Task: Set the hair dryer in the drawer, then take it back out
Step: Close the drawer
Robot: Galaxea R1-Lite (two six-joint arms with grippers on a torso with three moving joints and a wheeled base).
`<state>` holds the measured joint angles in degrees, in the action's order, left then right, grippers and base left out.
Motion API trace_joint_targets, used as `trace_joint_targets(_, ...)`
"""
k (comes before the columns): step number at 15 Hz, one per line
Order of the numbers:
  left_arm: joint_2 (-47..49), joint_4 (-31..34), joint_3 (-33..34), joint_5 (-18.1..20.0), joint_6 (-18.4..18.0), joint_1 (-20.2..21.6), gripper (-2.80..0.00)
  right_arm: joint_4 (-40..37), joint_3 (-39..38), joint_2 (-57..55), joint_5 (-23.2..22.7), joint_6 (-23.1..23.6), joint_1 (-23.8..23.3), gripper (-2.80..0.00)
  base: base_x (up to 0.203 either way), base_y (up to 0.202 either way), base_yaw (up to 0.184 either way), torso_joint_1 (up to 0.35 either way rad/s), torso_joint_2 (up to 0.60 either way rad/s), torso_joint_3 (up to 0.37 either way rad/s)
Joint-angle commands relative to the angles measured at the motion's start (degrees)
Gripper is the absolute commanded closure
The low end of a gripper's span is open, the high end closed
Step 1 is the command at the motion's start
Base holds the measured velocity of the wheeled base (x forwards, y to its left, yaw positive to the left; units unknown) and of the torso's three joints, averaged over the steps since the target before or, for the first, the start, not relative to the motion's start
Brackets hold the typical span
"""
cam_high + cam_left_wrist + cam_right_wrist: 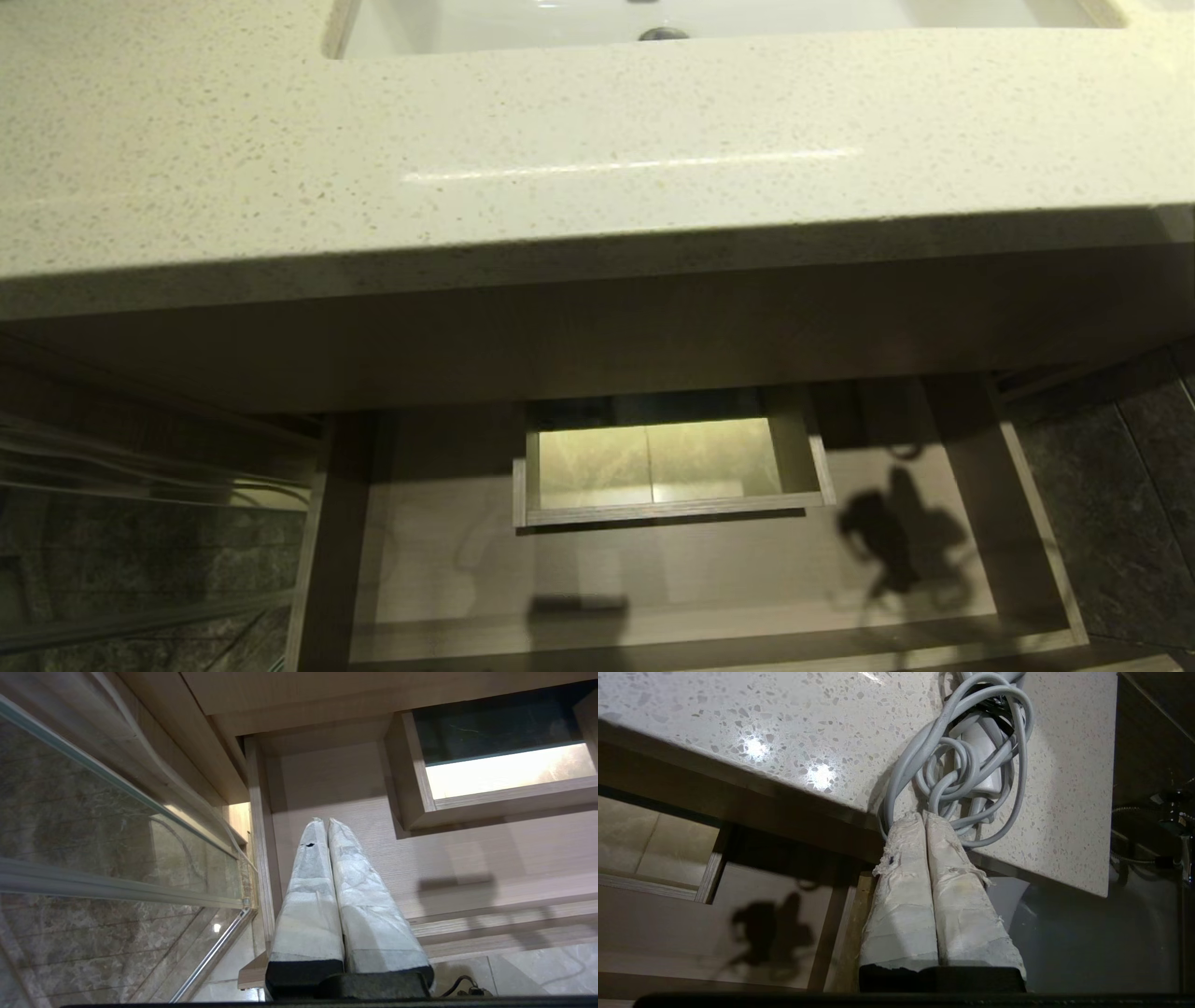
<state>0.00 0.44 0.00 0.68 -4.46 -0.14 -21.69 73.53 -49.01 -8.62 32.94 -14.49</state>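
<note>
Nearest you, the right gripper (pixel 924 816) pinches the cord of the hair dryer (pixel 978 758) — carried above the open drawer's (pixel 1046 523) right end; lower it in next. Left gripper (pixel 325 823) closed, empty.

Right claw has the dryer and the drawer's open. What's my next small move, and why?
Probably ease the right claw down and inward over the drawer's bare right floor. It looks shut on the hair dryer's coiled cord, level with the countertop's edge, and the open drawer holds nothing. The left claw hangs shut over the drawer's left side.
</note>
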Motion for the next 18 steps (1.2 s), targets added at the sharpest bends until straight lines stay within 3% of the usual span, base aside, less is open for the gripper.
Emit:
trace_joint_targets(1,0.0,0.0,0.06,0.02,-0.02,0.05,0.0,-0.19,-0.1,-0.04,-0.08,0.11,-0.01,0.0,0.0,0.0,0.0,-0.005,0.04,0.028)
trace_joint_targets(6,0.0,0.0,0.09,0.02,-0.02,0.0,0.0,1.5,-0.45,-0.83,0.18,-0.35,-0.01,0.0,0.0,0.0,0.0,-0.101,0.06,-0.042)
trace_joint_targets(18,0.0,0.0,0.09,0.02,-0.02,0.05,0.0,6.66,-6.82,0.84,-0.08,-0.42,0.08,0.0,0.0,0.0,0.0,-0.412,0.16,-0.25)
